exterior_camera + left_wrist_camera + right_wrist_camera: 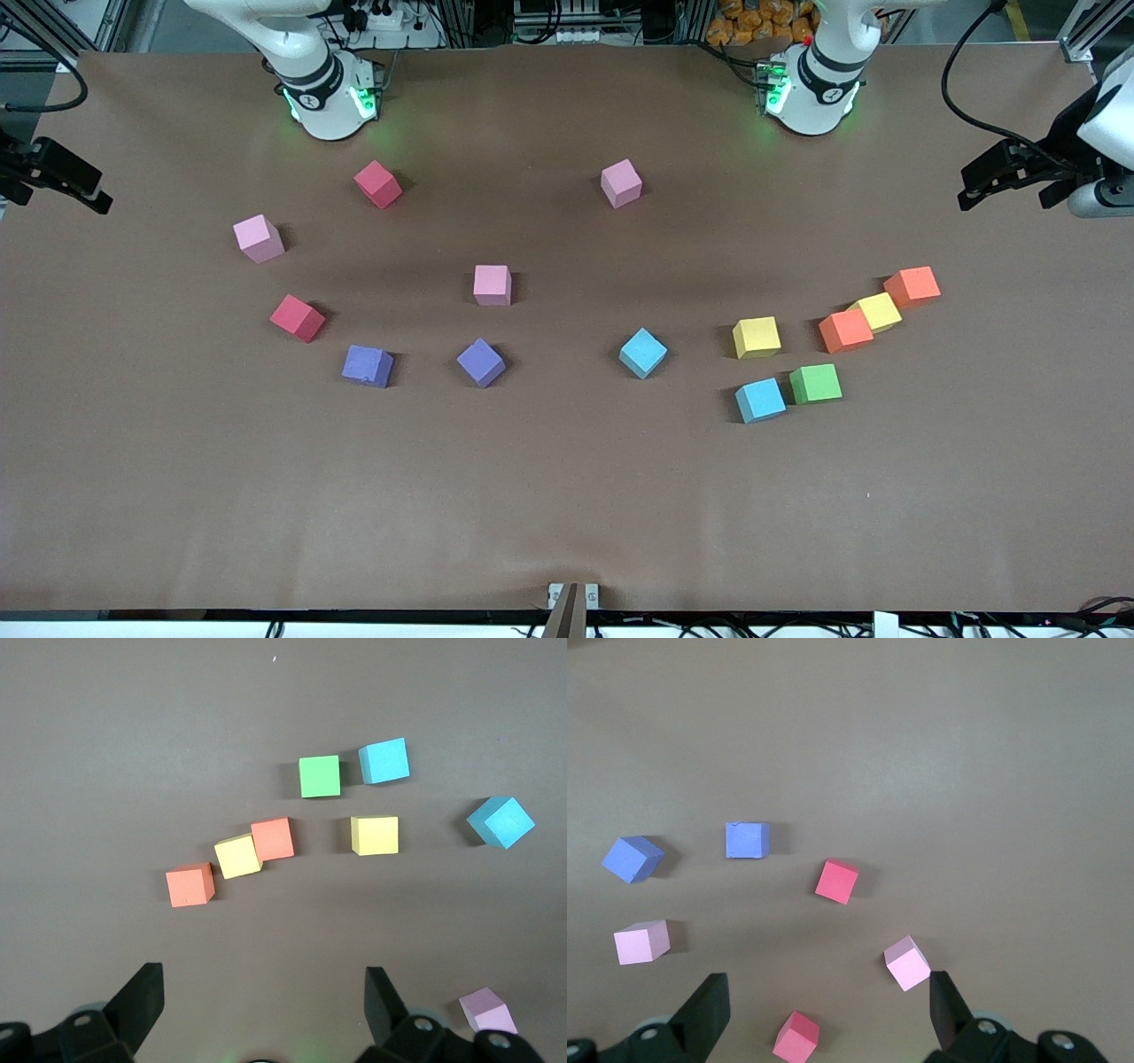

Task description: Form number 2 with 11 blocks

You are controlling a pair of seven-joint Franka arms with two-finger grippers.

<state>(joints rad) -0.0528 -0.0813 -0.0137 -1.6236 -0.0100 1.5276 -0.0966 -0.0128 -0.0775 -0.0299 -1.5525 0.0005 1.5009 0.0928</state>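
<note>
In the front view no number 2 exists yet: fourteen blocks lie loose across the middle band of the frame, and the brown table is bare in the lower part. Pinks, reds and purples sit toward the right arm's end. Yellows, oranges, a green and blues sit toward the left arm's end. The task looks to be at its very start. The next move calls for picking one block and a bare patch for the digit's first row, and three blocks will be left over. The left wrist view shows what the front view does not. The left gripper hangs high over the warm-coloured cluster, fingers spread wide with nothing between them. It misses the reds and purples. The right wrist view shows the right gripper likewise spread and empty over those reds, purples and pinks, with no yellow, orange, green or blue in sight. Both arms wait.
</note>
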